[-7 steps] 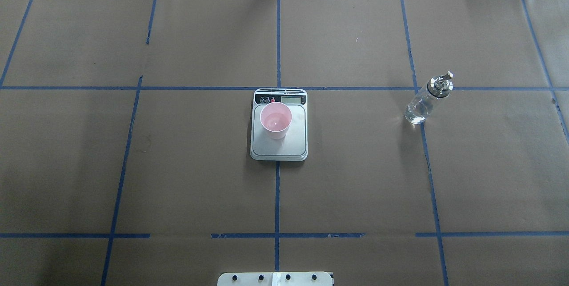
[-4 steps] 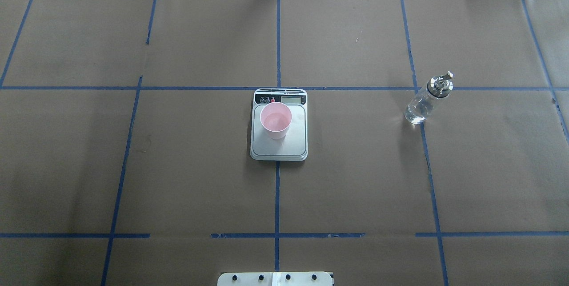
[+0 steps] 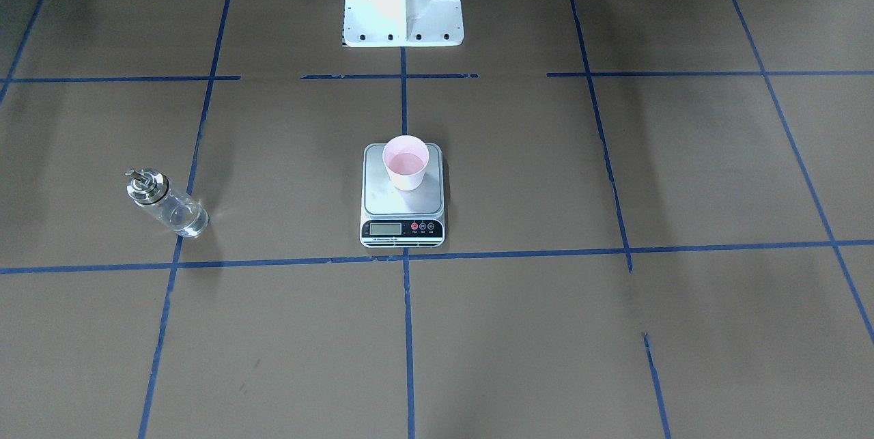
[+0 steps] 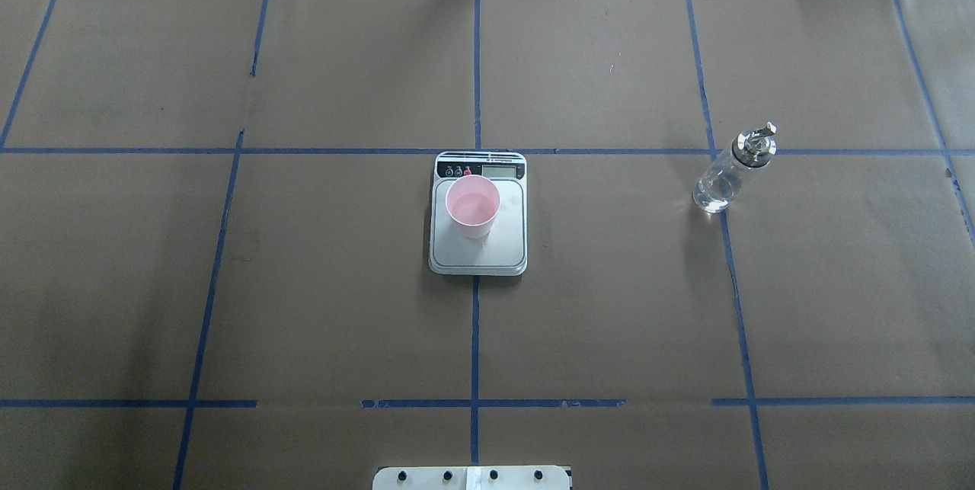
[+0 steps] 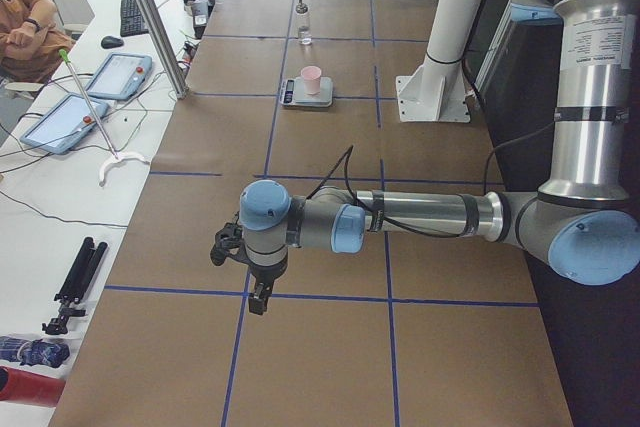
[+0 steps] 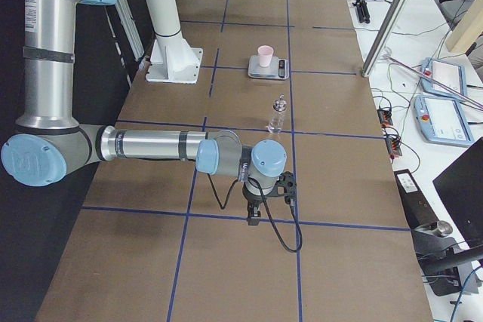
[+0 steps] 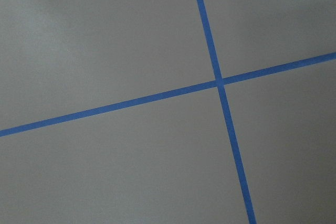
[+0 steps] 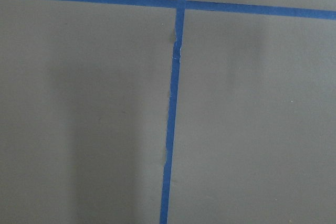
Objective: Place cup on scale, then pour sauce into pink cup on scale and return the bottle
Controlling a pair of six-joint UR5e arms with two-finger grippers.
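Nearest in the side views, the left gripper (image 5: 258,299) and right gripper (image 6: 254,219) hang low over taped paper at the table's two ends; whether their jaws are wide or narrow I cannot tell. Farther off, mid-table, the cup (image 4: 472,205) stands upright about mid-platform on the scale (image 4: 507,248). The bottle (image 4: 726,176) stands upright on a tape line at 3 o'clock from the scale in the overhead view, well apart.

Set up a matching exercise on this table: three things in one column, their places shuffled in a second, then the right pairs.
Things:
1. cup
2. scale
3. bottle

Places:
A. standing alone, toward the robot's right side of the table
B. upright on the steel weighing platform
C. flat at the table's middle

Pairs: 1-B, 2-C, 3-A
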